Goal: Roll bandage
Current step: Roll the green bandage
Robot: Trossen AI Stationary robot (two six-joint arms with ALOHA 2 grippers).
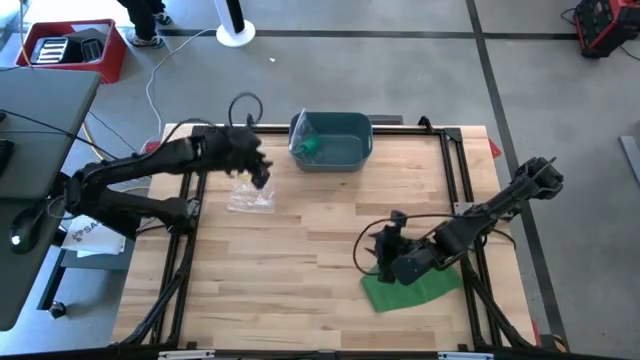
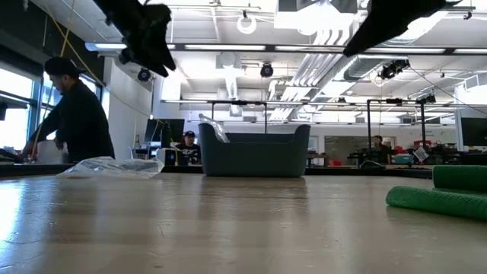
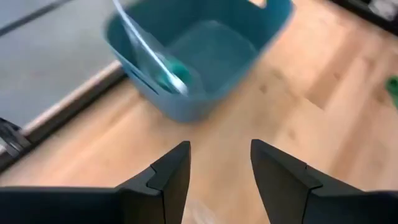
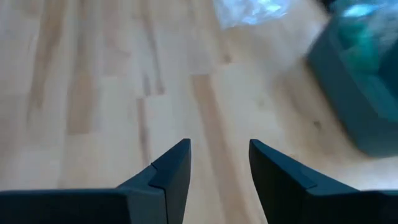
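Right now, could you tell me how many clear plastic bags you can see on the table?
2: one plastic bag lies flat on the wood under the left gripper; a second bag sticks out of the blue bin. More could be hidden inside it.

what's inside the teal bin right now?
The teal bin holds a green roll with clear plastic wrap leaning against its left wall. Whatever lies under the wrap is covered. The rest of the floor looks bare.
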